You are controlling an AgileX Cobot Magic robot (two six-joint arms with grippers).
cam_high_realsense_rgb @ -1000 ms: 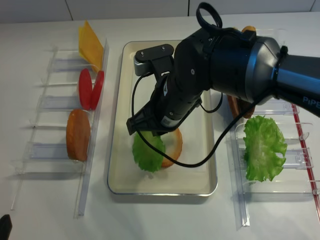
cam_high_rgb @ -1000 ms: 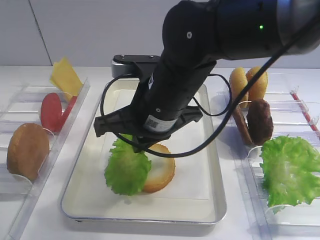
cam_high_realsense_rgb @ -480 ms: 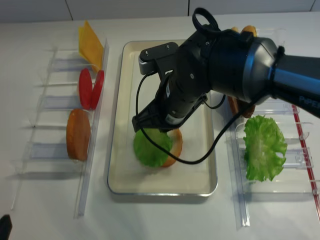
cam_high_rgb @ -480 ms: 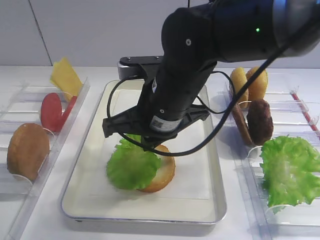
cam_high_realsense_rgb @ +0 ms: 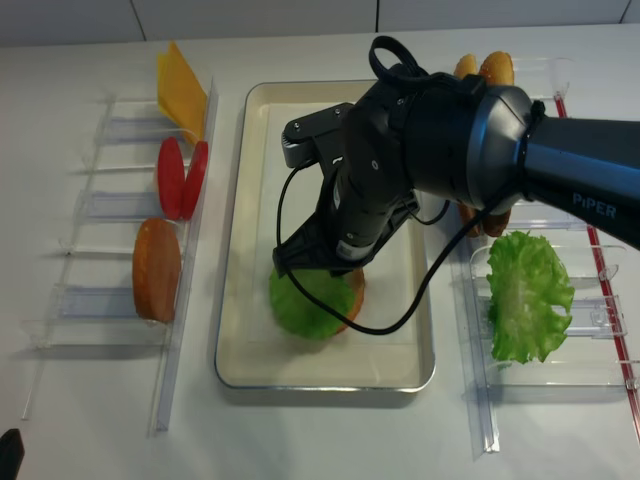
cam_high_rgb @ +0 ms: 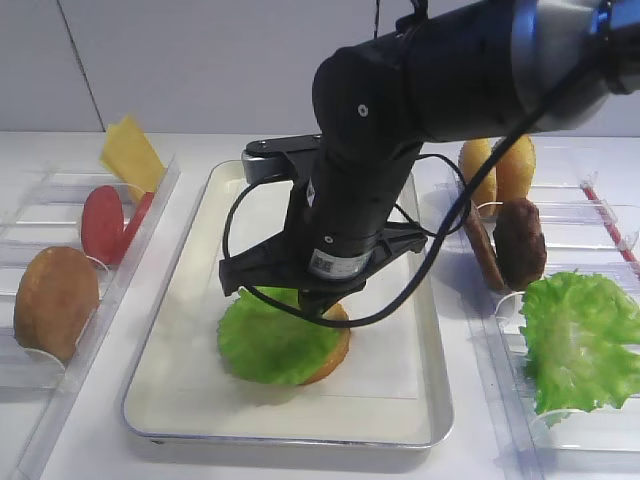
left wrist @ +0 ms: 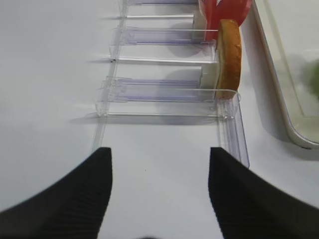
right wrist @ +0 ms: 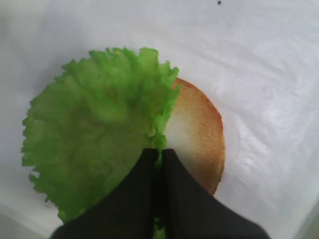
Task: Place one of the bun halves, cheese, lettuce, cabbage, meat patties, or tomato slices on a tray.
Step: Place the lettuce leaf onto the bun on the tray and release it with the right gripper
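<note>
The right hand point(right wrist: 157, 159) pinches the edge of the lettuce point(right wrist: 94, 134), which lies over a bun half point(right wrist: 197, 137) on the tray point(cam_high_rgb: 180, 330), while the left hand point(left wrist: 159, 184) stands open.

Glossy black right arm point(cam_high_realsense_rgb: 430, 140) with looped black cable, white sticker, silver-grey "PIPER" lettering.

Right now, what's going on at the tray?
The right gripper is shut on the lettuce, pinching its edge and laying it over the bun half on the tray. The leaf covers most of the bun and is not yet let go. The left gripper hangs open over the table, holding nothing.
</note>
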